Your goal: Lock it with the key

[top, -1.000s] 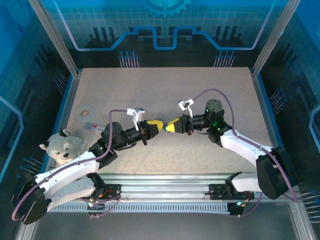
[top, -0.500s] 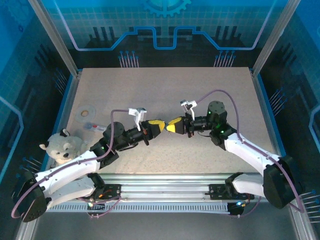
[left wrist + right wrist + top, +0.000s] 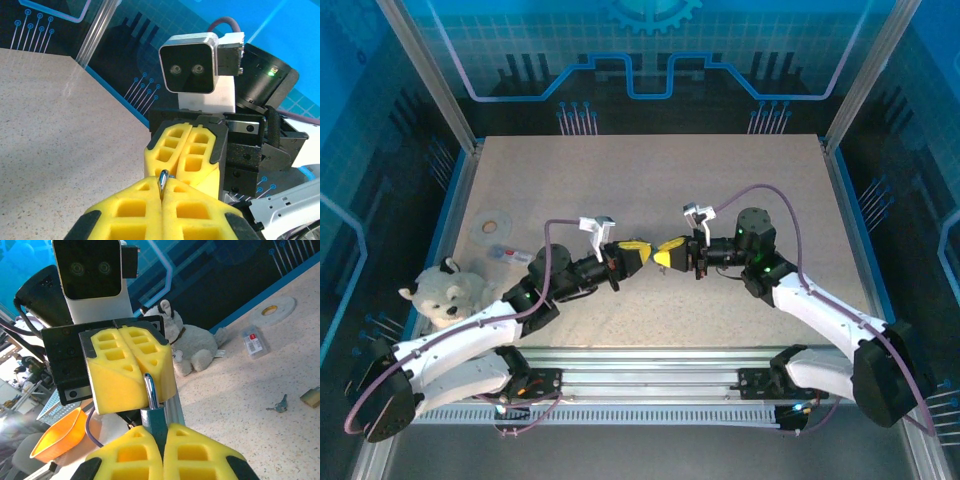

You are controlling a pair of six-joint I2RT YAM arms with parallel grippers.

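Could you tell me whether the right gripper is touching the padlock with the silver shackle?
Touching: the right wrist view shows the right gripper shut, its yellow fingers pressed against both sides of the padlock.

Bright, even light; blue cast; soft shadows on table [image 3: 720, 190]; wrist-view backgrounds slightly blurred.

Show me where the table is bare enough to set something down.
Bare: the far half of the table, between back edge and arms, and the near strip between the two arm bases. Crowded: left side with tape roll, small container and plush toy; centre, where left gripper and right gripper face each other.
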